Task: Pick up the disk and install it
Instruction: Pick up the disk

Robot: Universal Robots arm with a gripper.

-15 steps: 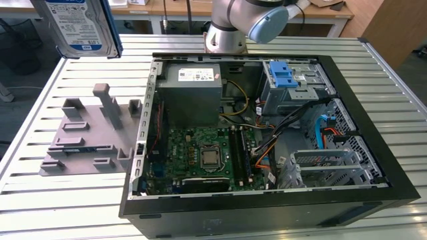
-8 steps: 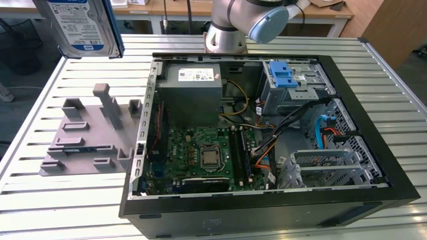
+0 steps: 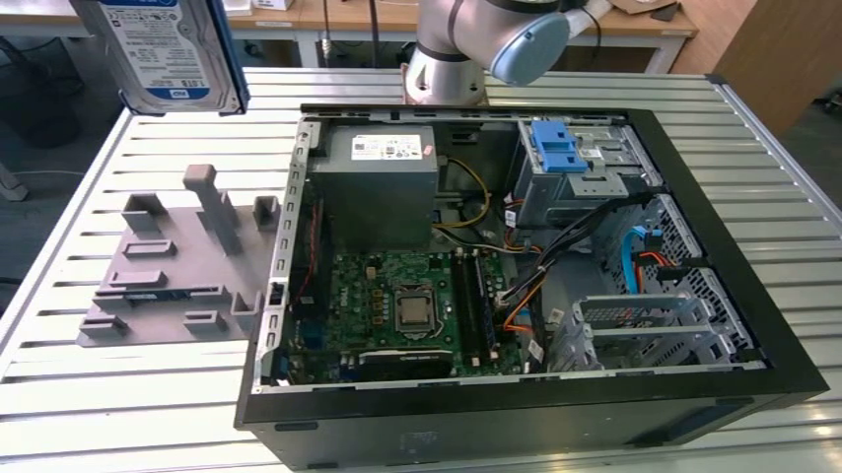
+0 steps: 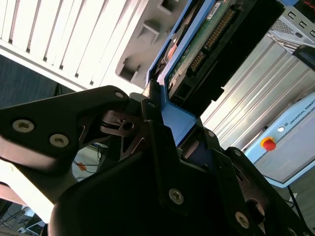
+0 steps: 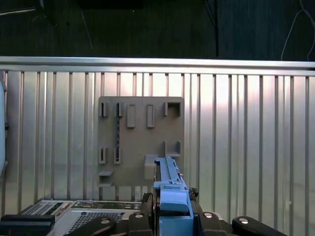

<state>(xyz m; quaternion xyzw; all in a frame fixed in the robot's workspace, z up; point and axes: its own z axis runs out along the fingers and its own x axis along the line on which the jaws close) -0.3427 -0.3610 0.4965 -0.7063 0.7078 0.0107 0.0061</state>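
While the disk hangs upright in the air at the exterior view's upper left, we see it clear of the slatted table and outside the open computer case. In both wrist views the gripper is clamped on the disk's blue bracket, 1 black finger on either side. In the first wrist view the grey fixture block lies on the table below the disk. Inside the case we make out the grey power supply, the motherboard and the blue-latched drive cage, all well apart from the disk.
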